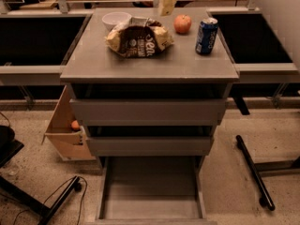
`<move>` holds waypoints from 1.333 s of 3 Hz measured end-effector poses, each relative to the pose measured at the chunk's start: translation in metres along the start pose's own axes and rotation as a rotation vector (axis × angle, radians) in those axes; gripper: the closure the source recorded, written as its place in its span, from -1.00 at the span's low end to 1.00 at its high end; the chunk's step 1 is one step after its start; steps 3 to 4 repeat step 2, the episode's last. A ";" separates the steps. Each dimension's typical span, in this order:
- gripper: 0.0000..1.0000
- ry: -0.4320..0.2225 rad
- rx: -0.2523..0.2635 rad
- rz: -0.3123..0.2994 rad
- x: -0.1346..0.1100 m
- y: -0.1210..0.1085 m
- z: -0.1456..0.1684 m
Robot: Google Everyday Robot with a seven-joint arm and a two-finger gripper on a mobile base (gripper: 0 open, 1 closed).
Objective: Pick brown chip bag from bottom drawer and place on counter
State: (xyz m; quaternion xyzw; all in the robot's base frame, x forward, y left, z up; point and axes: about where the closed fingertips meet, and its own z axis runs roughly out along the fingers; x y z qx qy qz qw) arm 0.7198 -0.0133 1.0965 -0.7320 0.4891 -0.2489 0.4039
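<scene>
A grey three-drawer cabinet, seen from above and in front.

At 8 o'clock from the cabinet, a tilted cardboard box (60, 125) sits on the floor against its left side, with a small orange round thing (75, 124) inside.

On the counter (150, 67), at about 11 o'clock, a white bowl (116, 18) stands near the far left corner. Just beside it, toward the centre, the brown chip bag (139, 37) lies flat on the counter: crumpled, with a dark middle, white lettering and pale ends. Its left end is close to the bowl.

At 12 o'clock, the cream-coloured gripper (167, 8) hangs at the top edge of the view, over the far rim of the counter. It is above and behind the bag, apart from it. Whether its jaws are wide or narrow cannot be told; nothing is seen in them.

At 6 o'clock, below the two shallower drawers, the bottom drawer (152, 196) is pulled out, showing its bare grey floor.

At 1 o'clock on the counter sits a round red-orange fruit (183, 24). At 2 o'clock, just right of it, a blue drink can (206, 35) stands upright.

At 4 o'clock, a black bar (253, 170) lies on the speckled floor.
</scene>
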 end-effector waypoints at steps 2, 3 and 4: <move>-1.00 0.388 -0.049 0.169 0.086 0.080 -0.079; -1.00 0.388 -0.049 0.169 0.086 0.080 -0.079; -1.00 0.388 -0.049 0.169 0.086 0.080 -0.079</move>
